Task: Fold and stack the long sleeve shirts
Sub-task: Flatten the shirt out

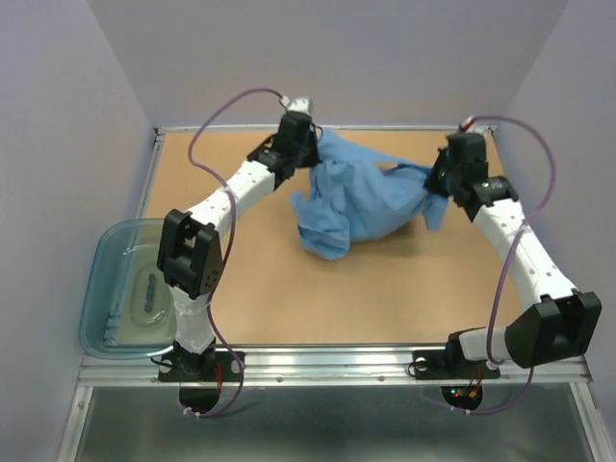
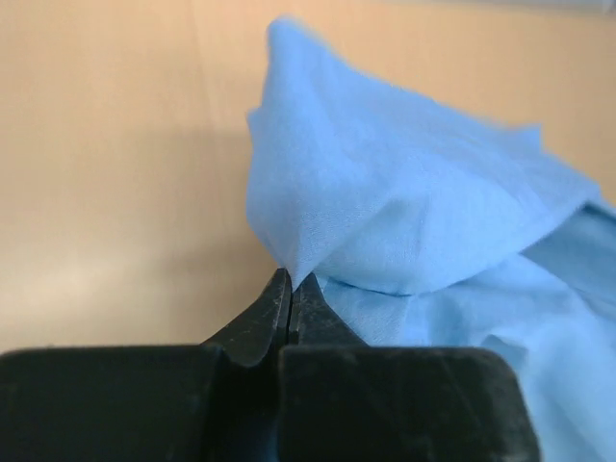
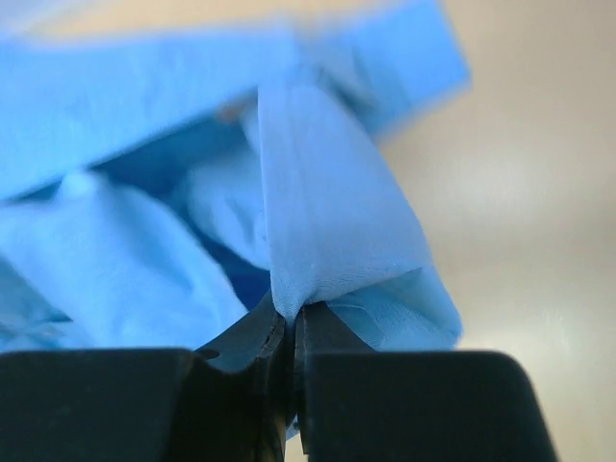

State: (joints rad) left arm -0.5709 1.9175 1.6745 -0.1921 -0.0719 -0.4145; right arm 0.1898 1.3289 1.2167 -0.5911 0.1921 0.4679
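One light blue long sleeve shirt (image 1: 361, 197) hangs bunched over the brown table, toward the back and middle. My left gripper (image 1: 313, 144) is at the shirt's back left corner, shut on a fold of the cloth (image 2: 385, 212), which rises in a peak from the tips of the left gripper (image 2: 292, 281). My right gripper (image 1: 433, 183) is at the shirt's right end, also shut on the fabric (image 3: 327, 221). The cloth stands pinched between the tips of the right gripper (image 3: 292, 316). The shirt's collar and buttons are not visible in the crumple.
A clear bluish plastic tub (image 1: 130, 289) sits on the table, at its left edge, beside the left arm's base. A raised metal rim (image 1: 289, 127) runs along the table's back edge, close behind the left gripper. Purple walls enclose the back and sides.
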